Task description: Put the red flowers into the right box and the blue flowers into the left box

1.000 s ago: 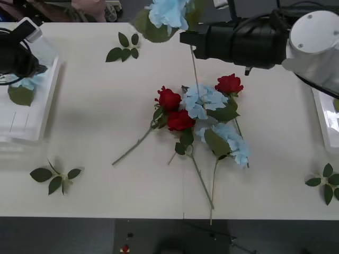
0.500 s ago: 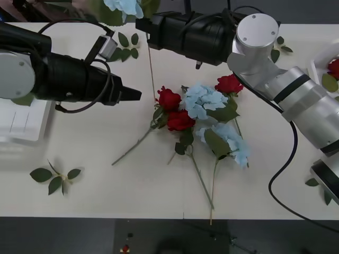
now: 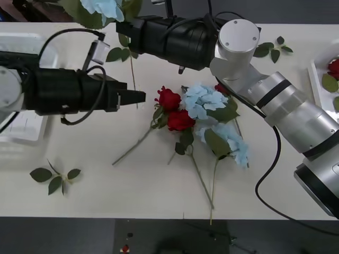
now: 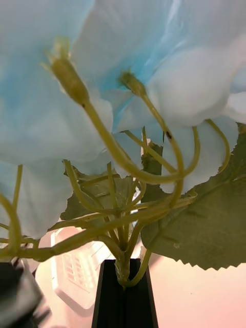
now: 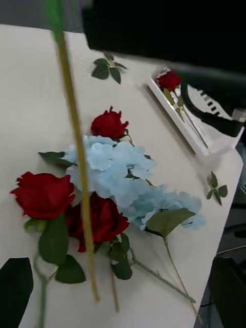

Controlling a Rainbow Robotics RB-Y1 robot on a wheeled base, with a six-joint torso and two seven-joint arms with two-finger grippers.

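Left box [image 3: 32, 39] sits at the tabletop's [image 3: 85, 201] left edge, partly behind the left arm, whose left gripper [image 3: 139, 97] points at the pile just left of a red rose; its fingers are spread. Right gripper [image 3: 124, 29] is up at top centre, pinching a blue flower [image 3: 103, 8] just below the bloom, its stem [image 3: 133, 74] hanging down free. Red flowers [image 3: 170, 99] and other blue flowers [image 3: 204, 100] lie tangled mid-tabletop; right box [image 3: 318, 84] at far right holds one red rose [image 3: 333, 67].
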